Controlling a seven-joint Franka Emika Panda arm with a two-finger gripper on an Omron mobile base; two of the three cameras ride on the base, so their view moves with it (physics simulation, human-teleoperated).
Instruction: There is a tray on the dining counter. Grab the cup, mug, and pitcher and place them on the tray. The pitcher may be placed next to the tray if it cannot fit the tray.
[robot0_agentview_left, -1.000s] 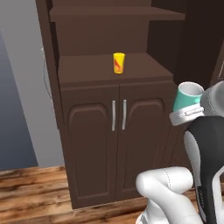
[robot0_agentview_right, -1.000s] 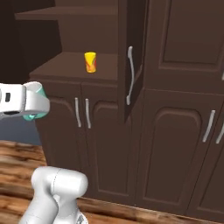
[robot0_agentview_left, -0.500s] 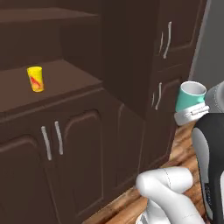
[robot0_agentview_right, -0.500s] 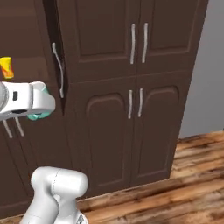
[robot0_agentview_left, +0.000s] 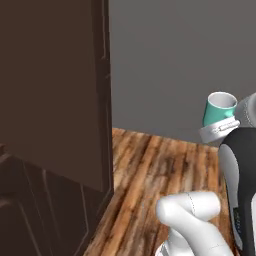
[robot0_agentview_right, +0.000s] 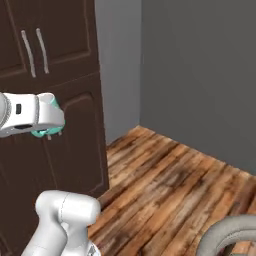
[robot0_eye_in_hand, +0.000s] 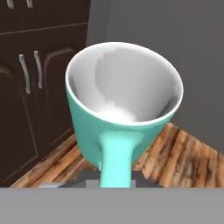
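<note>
A: What do we hold?

B: One mug (robot0_eye_in_hand: 124, 109), teal with a white inside. Our gripper (robot0_agentview_left: 220, 131) is clenched on the mug by its handle, which runs straight down between the jaws. The mouth of it opens away from the jaws.

A: And from the base?

B: In the left base view the mug (robot0_agentview_left: 218, 109) stands just above the hand; in the right base view a sliver of teal (robot0_agentview_right: 46, 131) shows under it.

A: What lies past the jaws?

B: One dark cabinet (robot0_eye_in_hand: 39, 74) with four pale door handles (robot0_eye_in_hand: 29, 71) in two pairs, one grey wall (robot0_agentview_left: 180, 60), and one plank floor (robot0_agentview_right: 175, 185) beneath us.
</note>
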